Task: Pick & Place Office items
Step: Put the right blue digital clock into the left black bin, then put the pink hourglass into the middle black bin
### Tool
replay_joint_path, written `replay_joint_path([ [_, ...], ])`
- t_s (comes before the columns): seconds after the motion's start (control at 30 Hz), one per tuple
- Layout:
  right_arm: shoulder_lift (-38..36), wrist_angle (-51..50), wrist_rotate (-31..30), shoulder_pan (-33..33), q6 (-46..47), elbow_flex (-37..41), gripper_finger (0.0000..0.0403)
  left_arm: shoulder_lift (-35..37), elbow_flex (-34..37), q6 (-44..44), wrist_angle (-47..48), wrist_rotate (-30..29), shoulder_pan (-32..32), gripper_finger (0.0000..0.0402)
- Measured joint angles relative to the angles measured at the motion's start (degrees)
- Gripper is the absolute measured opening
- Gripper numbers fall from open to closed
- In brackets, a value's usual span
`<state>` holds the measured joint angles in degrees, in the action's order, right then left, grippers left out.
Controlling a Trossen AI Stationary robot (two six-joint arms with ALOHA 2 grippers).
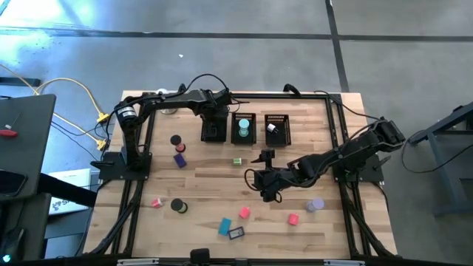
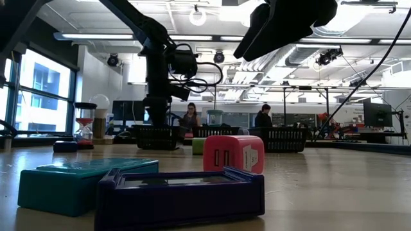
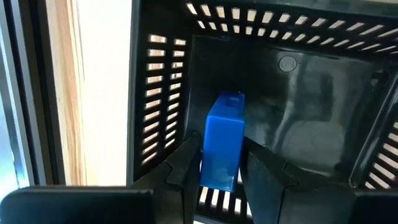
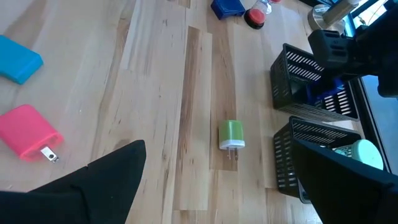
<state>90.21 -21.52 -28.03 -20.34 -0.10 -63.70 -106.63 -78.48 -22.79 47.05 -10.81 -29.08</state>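
Observation:
My left gripper (image 3: 221,177) reaches down into the leftmost of three black mesh bins (image 1: 213,127) and is shut on a blue block (image 3: 222,140). My right gripper (image 1: 260,177) hovers open over the table's middle, with a green block (image 4: 231,135) lying on the wood ahead of its fingers, untouched. Other office items lie loose on the table: a green sand timer, a purple block (image 1: 179,159), pink blocks (image 1: 244,213) and a teal block (image 1: 225,226). My left gripper pinches the blue block's two long sides near its upper end (image 3: 217,177) between its two fingers. The fingers come steeply from above, along the block. The block points down toward the bin's floor (image 3: 298,130); whether it touches the floor I cannot tell.
The middle bin (image 1: 243,128) holds a pale teal piece and the right bin (image 1: 277,129) a white one. A sand timer and a white ball stand at the far left (image 2: 85,125). People sit in the room beyond the table (image 2: 263,117).

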Motion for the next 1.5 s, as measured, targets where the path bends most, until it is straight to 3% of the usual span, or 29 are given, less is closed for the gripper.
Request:
replay_joint_path([
  [1.17,0.00,-0.07,0.10,0.00,-0.15,0.00,0.0387,0.02,0.00,-0.57,0.04,0.11,0.00,0.0102],
  [1.5,0.00,-0.09,0.12,0.00,-0.15,0.00,0.0387,0.02,0.00,-0.90,-0.06,0.10,0.01,0.0160],
])
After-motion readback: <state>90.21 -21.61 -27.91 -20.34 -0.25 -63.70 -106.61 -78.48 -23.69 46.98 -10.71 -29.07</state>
